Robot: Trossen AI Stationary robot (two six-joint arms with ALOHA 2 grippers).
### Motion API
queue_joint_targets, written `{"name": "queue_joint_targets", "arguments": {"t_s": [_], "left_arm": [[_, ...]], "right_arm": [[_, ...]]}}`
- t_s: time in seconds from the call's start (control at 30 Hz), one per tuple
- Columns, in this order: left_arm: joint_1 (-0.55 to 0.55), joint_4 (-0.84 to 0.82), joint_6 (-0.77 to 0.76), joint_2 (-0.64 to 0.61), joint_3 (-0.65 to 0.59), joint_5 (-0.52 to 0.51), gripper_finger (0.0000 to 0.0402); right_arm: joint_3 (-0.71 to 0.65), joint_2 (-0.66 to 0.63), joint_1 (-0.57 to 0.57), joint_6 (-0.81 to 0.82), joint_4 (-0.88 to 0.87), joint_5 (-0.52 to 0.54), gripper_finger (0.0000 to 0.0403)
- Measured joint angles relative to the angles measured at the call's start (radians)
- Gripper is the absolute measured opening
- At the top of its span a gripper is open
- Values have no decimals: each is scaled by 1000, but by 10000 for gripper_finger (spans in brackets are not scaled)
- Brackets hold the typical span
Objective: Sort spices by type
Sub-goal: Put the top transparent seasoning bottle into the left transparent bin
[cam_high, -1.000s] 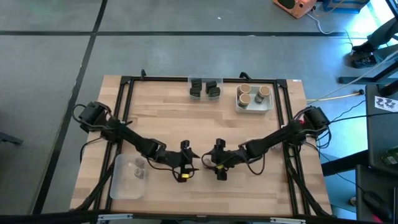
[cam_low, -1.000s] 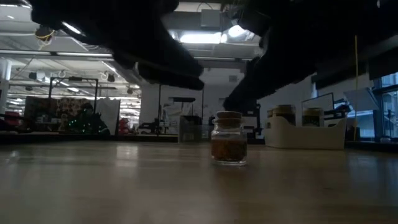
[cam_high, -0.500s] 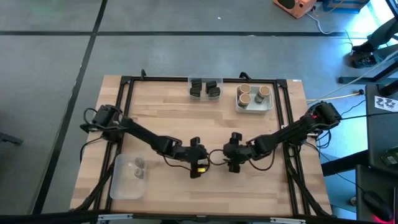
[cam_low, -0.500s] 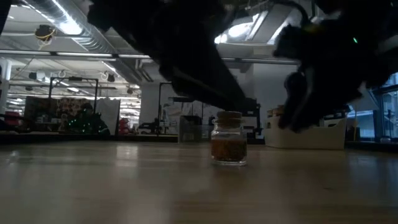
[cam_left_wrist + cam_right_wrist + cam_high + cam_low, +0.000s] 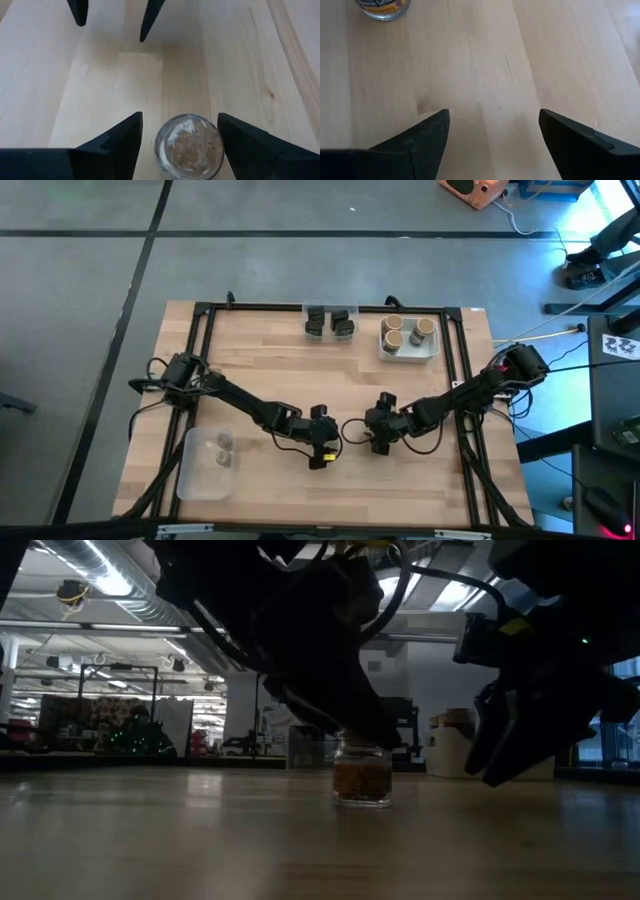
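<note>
Left gripper (image 5: 177, 145) is standing spread wide around a small spice jar (image 5: 189, 146), one finger on either side, neither finger visibly touching the glass. In the low view the jar (image 5: 362, 773) is resting on the wooden table (image 5: 270, 360) near its front middle, with the left arm coming down over its top. Right gripper (image 5: 492, 132) is likewise spread and holding nothing; it is hovering just beside the jar, over bare wood, facing the left gripper (image 5: 322, 442) across a small gap in the high view.

Judgement: the step in hand is the pick-up of this loose jar. The next move calls for the left fingers to close squarely on the jar's round body, then lift it and carry it to the group it matches.

Orientation: the jar is standing upright, long axis vertical, top pointing up toward the wrist camera; its contents are showing as brownish flakes.

Farther off, a clear tray (image 5: 196, 470) at the front left corner is holding two tiny jars (image 5: 222, 450). At the far edge, dark boxy jars (image 5: 330, 321) are sitting together, and beside them a white tray (image 5: 432, 348) is holding tan-topped jars (image 5: 405, 332).
</note>
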Motion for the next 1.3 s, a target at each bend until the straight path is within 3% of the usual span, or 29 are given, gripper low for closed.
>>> {"name": "queue_joint_targets", "arguments": {"t_s": [0.33,0.67,0.97,1.3], "left_arm": [[0,-43,17,-10,1,6,162],[-39,-267,-3,-129,43,-12,162],[-214,-554,-193,-359,44,-183,162],[-486,-825,-513,-496,44,-248,162]], "right_arm": [[0,0,0,-11,18,1,308],[0,0,0,-11,18,9,308],[0,0,0,-11,27,45,308],[0,0,-1,-11,68,90,308]]}}
